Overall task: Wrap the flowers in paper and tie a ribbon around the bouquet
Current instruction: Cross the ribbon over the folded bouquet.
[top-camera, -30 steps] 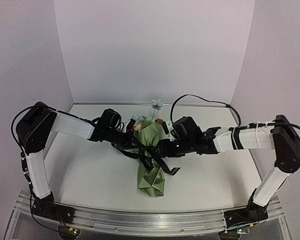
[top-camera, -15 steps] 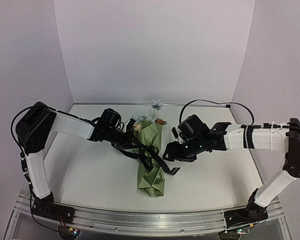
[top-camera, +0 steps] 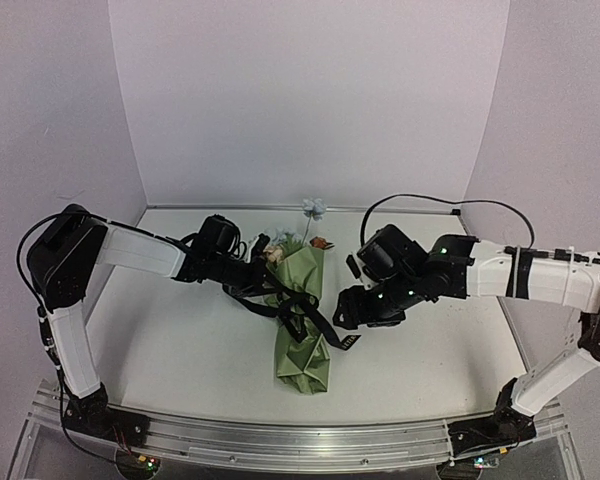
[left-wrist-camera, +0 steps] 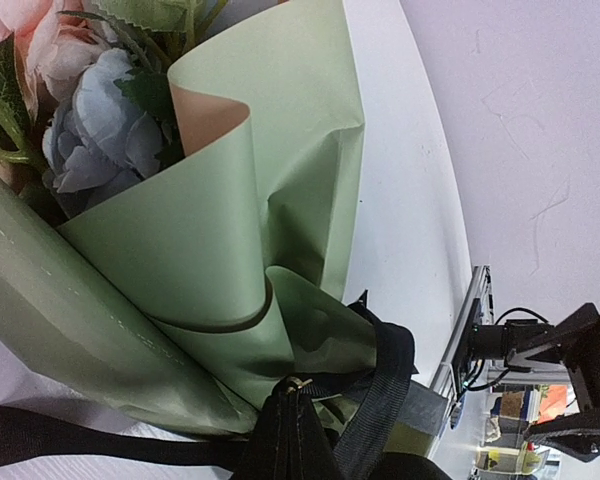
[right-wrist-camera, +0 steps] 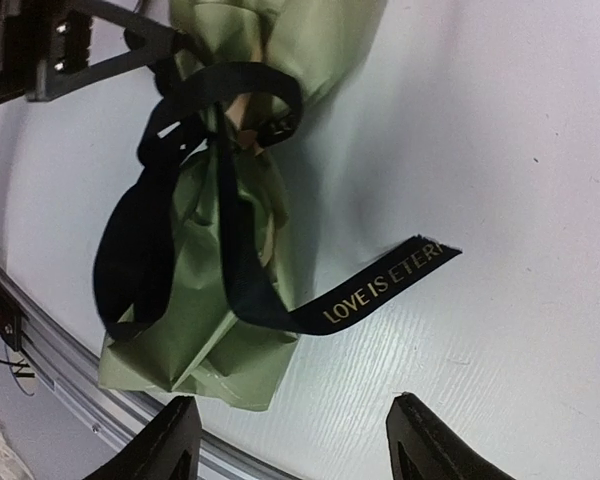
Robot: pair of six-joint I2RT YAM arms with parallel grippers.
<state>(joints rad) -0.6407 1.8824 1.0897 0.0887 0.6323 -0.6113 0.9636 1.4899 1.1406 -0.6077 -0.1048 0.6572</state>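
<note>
Backing away from the bouquet (top-camera: 302,345), right end effector (top-camera: 348,312) hangs open and empty; left end effector (top-camera: 270,292) clamps the ribbon (right-wrist-camera: 380,284).

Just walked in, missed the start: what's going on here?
A black lettered ribbon is being tied around an olive-green paper cone of pale blue and pink flowers on a white table. The left gripper is shut on the ribbon at the cone's middle. The right gripper hovers open and empty nearby; one ribbon tail lies loose.
</note>
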